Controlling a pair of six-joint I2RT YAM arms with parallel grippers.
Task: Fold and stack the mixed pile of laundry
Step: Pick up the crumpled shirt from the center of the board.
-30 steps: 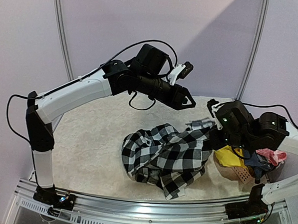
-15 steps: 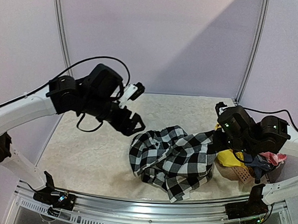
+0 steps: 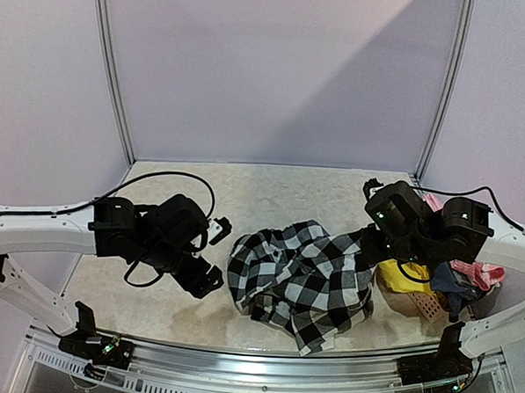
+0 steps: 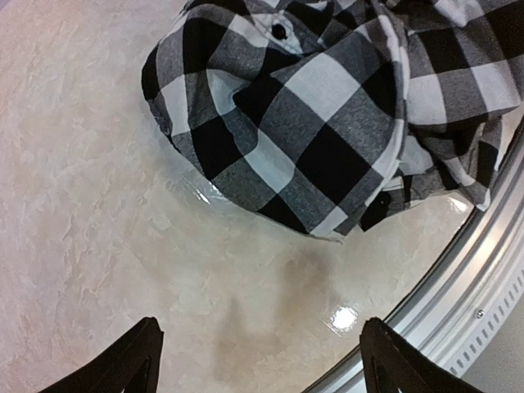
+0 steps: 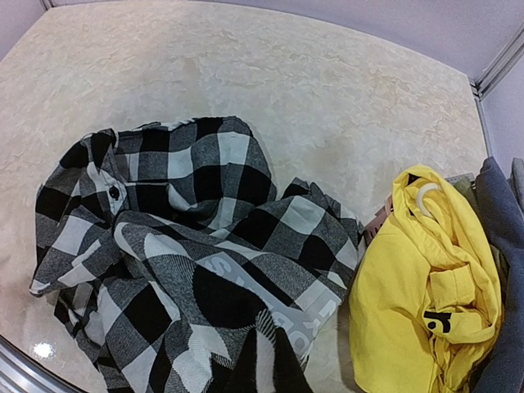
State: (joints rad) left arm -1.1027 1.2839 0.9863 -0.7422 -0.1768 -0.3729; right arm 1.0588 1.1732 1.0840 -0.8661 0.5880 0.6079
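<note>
the left gripper (image 3: 213, 254) hangs low over the table (image 3: 272, 188), its jaws spread wide with nothing between them, just beside the left edge of the checked shirt (image 3: 298, 278) but not touching it. its wrist view shows what the top view cannot: two dark fingertips framing bare, mottled cream table with a glossy sheen, the shirt's rounded hem lying beyond them, and a ribbed metal rail (image 4: 483, 278) at the table's edge. the shirt is soft woven cloth in large black, white and grey squares, crumpled into a low heap near the middle of the table. at its right edge the right gripper (image 5: 264, 364) is pinched together on a fold of the checked cloth; only the right wrist view shows this. right of it a bright yellow garment (image 5: 417, 303) lies bunched, touching the shirt, with blue-grey cloth (image 5: 499, 213) beyond. the top view adds a pink garment (image 3: 483, 274) and a perforated salmon basket (image 3: 420, 303).
</note>
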